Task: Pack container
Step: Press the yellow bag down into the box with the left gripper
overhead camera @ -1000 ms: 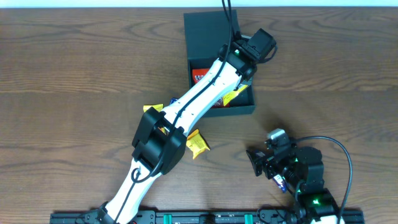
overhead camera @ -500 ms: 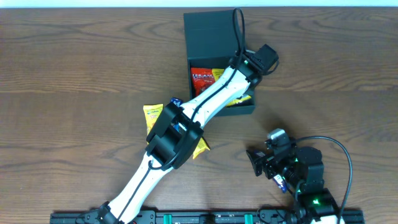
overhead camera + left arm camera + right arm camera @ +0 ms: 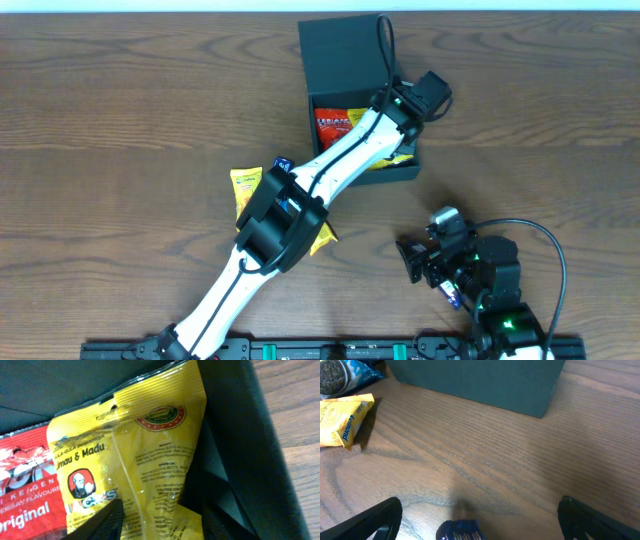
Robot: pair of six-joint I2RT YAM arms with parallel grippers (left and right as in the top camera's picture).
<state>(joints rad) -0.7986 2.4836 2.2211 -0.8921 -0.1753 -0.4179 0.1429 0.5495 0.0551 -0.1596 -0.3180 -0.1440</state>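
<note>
The container (image 3: 345, 50) is a dark teal-black box at the table's back centre, with its flap lid open towards the back. A red packet (image 3: 333, 124) lies inside it and also shows in the left wrist view (image 3: 27, 485). My left gripper (image 3: 405, 128) reaches down into the box's right side. There it (image 3: 160, 527) is closing on the lower end of a yellow packet (image 3: 150, 445), which rests against the red one and the box wall (image 3: 240, 460). My right gripper (image 3: 425, 262) is open and empty at the front right, low over the table (image 3: 480, 525).
Loose snacks lie left of the box under my left arm: a yellow packet (image 3: 244, 186), a small blue packet (image 3: 281, 162) and another yellow one (image 3: 322, 236) (image 3: 345, 422). A blue packet (image 3: 460, 531) lies just under my right wrist. The box's front wall (image 3: 480, 382) faces my right gripper.
My left arm has pushed deeper into the box to the yellow packet, and its elbow has swung right. The box has slid slightly right. The right arm has not moved.
</note>
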